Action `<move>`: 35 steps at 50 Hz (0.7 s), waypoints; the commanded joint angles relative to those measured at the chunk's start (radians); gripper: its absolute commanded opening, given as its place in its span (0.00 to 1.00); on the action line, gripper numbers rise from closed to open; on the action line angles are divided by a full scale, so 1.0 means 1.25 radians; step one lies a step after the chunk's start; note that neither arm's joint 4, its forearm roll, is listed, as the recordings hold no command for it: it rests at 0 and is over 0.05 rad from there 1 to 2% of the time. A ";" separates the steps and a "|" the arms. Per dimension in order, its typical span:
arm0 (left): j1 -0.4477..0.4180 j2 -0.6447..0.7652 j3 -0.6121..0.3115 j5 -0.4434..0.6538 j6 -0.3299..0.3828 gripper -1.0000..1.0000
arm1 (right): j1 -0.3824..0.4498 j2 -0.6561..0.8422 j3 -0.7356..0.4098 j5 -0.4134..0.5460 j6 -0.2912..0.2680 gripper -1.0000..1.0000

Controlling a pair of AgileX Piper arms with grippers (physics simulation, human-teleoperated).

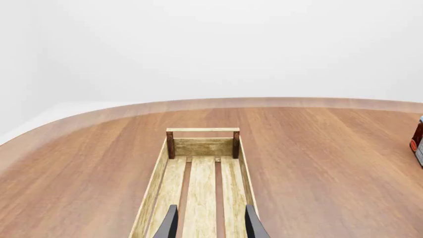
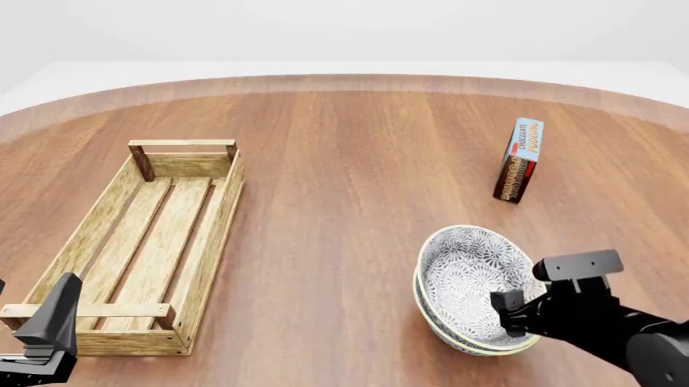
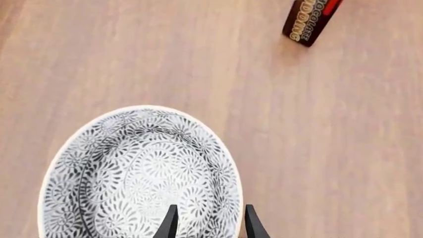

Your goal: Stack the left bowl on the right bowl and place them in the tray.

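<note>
Two patterned grey-and-white bowls are stacked at the front right; the upper bowl [image 2: 469, 270] sits inside the lower bowl [image 2: 453, 339]. My right gripper [image 2: 515, 313] is open at their near right rim. In the right wrist view [image 3: 210, 225] one finger is over the upper bowl's [image 3: 132, 173] inside and the other is outside the rim. The long light-wood tray [image 2: 221, 218] lies empty at the left. My left gripper [image 2: 45, 329] is open and empty just above the tray's near end. It looks along the tray's slats [image 1: 201, 188] in the left wrist view [image 1: 210, 225].
A chocolate pudding box [image 2: 519, 161] stands upright behind the bowls at the right. It also shows in the right wrist view [image 3: 310, 20] and at the edge of the left wrist view [image 1: 417, 141]. The wooden table [image 2: 344, 161] has a curved far edge.
</note>
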 commanded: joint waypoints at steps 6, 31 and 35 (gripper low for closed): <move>0.000 0.000 0.000 0.000 0.000 1.00 | 0.002 0.021 0.021 -0.039 0.011 1.00; 0.000 0.000 0.000 0.000 0.000 1.00 | -0.016 0.004 0.015 -0.027 0.005 0.00; 0.000 0.000 0.000 0.000 0.000 1.00 | -0.027 -0.016 0.008 -0.010 0.000 0.00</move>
